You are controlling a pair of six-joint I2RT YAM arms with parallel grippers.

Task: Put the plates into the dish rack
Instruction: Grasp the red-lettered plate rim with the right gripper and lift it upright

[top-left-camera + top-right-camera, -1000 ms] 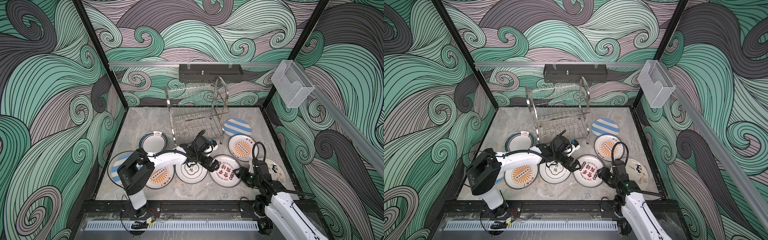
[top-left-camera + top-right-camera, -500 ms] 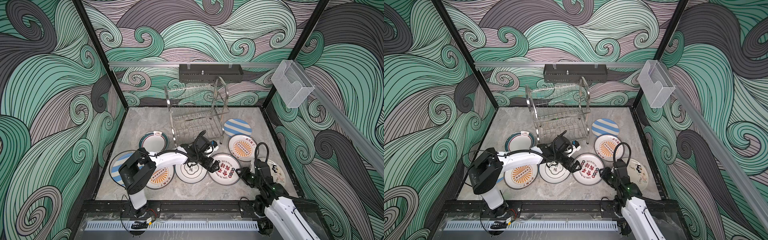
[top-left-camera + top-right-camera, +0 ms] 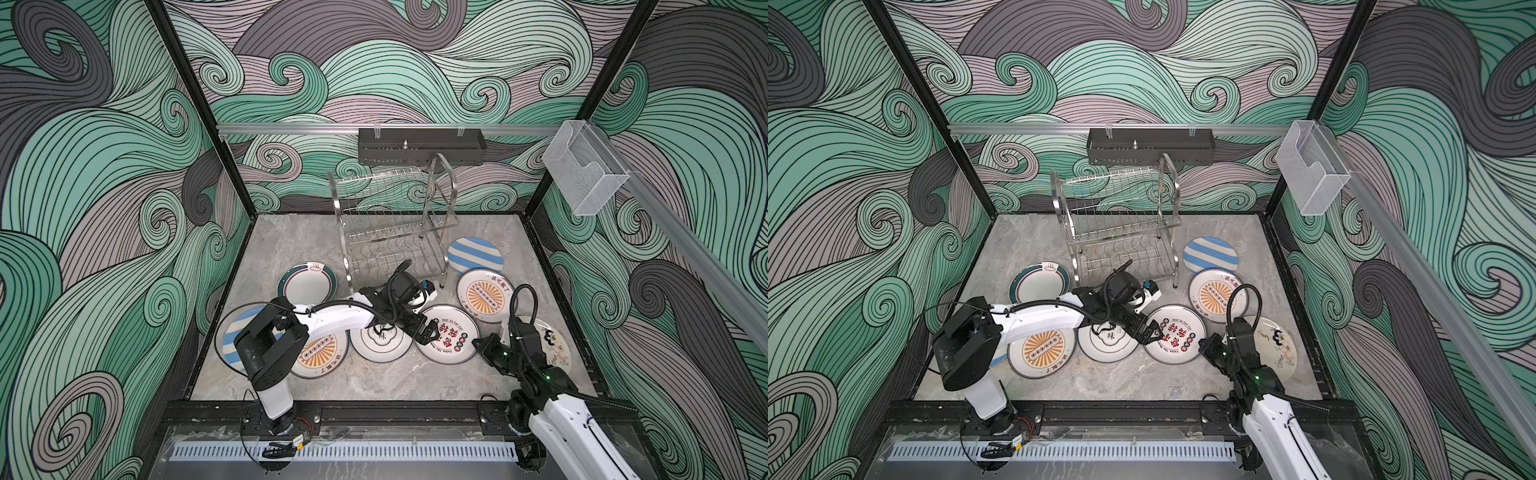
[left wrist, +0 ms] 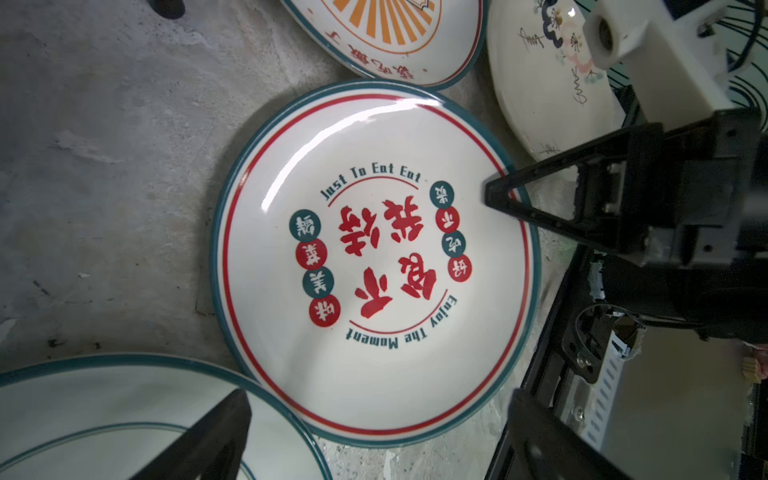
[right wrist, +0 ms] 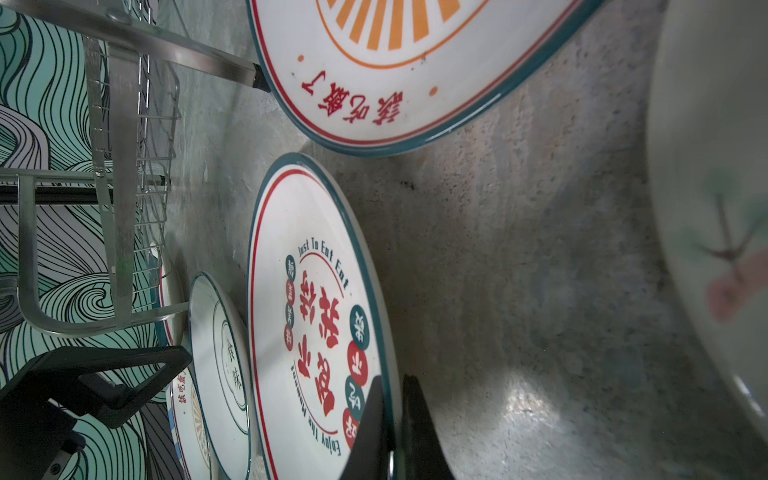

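- Grey marbled desk (image 3: 374, 386), boxed in by walls (image 3: 104, 166) of green, grey and lilac wave swirls.
- Eight round plates (image 3: 307, 286) lie on the desk, in front of and beside the dish rack (image 3: 392, 224): two blue-striped, two orange-sunburst, four others.
- One shiny two-tier wire rack.
- Right end effector (image 5: 392, 399) is clenched on the rim of the red-character plate (image 3: 446, 334).
- Left end effector (image 3: 426, 332) hangs released over that plate's opposite edge.

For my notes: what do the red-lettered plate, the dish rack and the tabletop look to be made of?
The red-lettered plate: glazed ceramic, it seems; glossy white, with sharp light streaks, though melamine is possible. The dish rack: polished steel, bright mirror-like strips and wire. The tabletop: grey stone or a stone-look sheet, mottled, mostly matte.
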